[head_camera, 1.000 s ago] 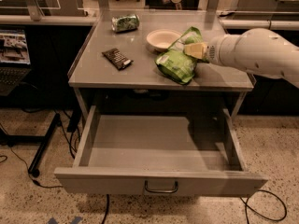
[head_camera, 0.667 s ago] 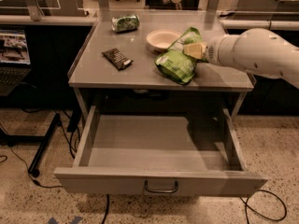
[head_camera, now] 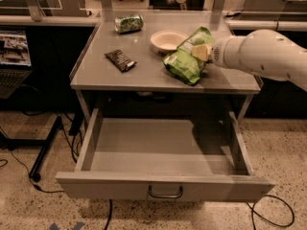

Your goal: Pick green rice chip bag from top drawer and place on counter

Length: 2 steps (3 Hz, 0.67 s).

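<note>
The green rice chip bag [head_camera: 184, 60] lies on the counter [head_camera: 124, 78] at its right side, next to the white bowl, with its upper end tilted up. My gripper [head_camera: 201, 52] comes in from the right on the white arm [head_camera: 261, 56] and is right against the bag's right side, partly covering it. The top drawer [head_camera: 163, 150] is pulled fully open below the counter, and nothing shows inside it. Its curved handle [head_camera: 165, 193] is at the front centre.
A white bowl [head_camera: 167, 40] stands behind the bag. A small light green and white can [head_camera: 128, 23] lies at the back of the counter. A flat dark brown wrapper [head_camera: 120, 60] lies left of centre. Desks, cables and a stand leg surround the table.
</note>
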Tool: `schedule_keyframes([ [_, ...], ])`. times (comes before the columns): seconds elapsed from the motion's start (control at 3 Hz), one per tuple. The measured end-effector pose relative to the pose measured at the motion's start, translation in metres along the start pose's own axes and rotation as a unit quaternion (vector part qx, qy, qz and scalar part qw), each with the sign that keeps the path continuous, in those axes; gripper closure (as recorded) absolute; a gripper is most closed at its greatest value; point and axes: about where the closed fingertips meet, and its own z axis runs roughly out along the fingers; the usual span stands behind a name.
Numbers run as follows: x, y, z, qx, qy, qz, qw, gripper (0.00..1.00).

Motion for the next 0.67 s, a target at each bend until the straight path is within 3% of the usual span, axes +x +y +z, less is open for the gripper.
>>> schedule_keyframes([
  [0.67,-0.0001,0.0,0.0,0.0,0.0,0.0,1.0,0.0],
])
